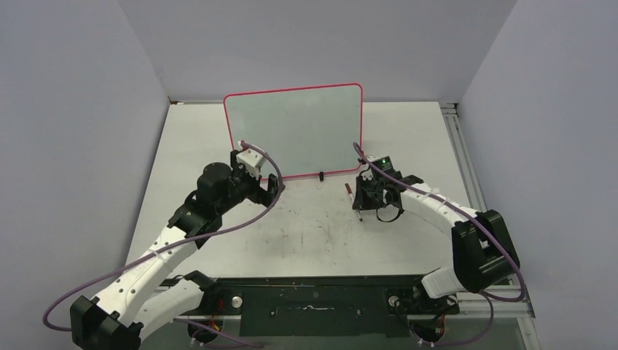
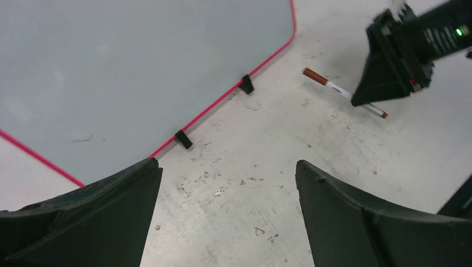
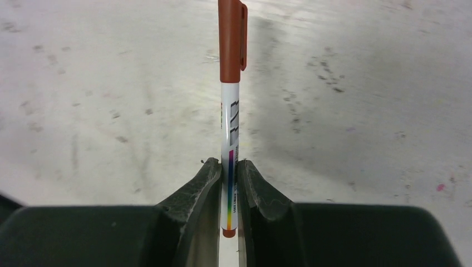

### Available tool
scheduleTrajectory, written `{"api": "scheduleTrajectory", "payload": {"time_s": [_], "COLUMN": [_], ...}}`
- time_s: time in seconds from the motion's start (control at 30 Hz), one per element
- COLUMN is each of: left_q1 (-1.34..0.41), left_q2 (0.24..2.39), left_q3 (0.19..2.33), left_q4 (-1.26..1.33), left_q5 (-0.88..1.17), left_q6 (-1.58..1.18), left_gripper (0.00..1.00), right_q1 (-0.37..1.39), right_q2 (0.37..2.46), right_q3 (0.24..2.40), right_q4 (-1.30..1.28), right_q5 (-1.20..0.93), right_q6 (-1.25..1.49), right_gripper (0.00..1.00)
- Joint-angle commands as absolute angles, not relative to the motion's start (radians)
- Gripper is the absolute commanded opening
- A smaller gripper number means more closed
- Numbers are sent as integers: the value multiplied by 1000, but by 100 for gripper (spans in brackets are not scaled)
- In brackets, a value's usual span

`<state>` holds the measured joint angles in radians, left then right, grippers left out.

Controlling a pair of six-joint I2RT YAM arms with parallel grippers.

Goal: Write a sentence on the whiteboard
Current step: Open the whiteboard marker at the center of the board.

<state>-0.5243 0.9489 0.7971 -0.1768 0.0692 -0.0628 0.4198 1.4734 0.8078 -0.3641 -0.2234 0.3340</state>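
**Top external view:** taken from above and behind the arm bases (image 1: 313,302), facing the far wall (image 1: 306,44), from far enough that the whole worktop (image 1: 313,233) and the whiteboard (image 1: 295,131) are covered.

**Right wrist view:** taken very near, along the right pincer (image 3: 229,167) and the marker (image 3: 232,50), down onto bare worktop.

**Left wrist view:** taken from well above the worktop, out through the left pincer (image 2: 227,164), obliquely across the whiteboard's lower edge.

The marker and the right pincer are shared by all three views.
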Motion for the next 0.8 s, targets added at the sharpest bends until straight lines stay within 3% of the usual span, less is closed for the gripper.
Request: {"api": "scheduleTrajectory", "payload": {"time_s": [0.0, 0.13, 0.27, 0.47, 0.77], "left_q1": [-587, -687, -870, -1035, -1125], "left_q2": [842, 795, 803, 847, 909], "left_q3": [709, 669, 662, 653, 666], "left_q4": [-25, -93, -181, -228, -299], "left_q5": [326, 304, 155, 43, 31], "left_q6": [136, 225, 299, 344, 371], "left_gripper": [89, 86, 83, 80, 78], "right_q1": [446, 496, 572, 647, 715], "right_q2": [1369, 1329, 1323, 1345, 1359], "right_q3": [900, 940, 949, 955, 980], "right_q4": [-460, -540, -563, -631, -657], "right_q5": [-543, -731, -903, -981, -997], "right_q6": [308, 291, 281, 225, 208], "right_gripper": [5, 5, 5, 5, 5]}}
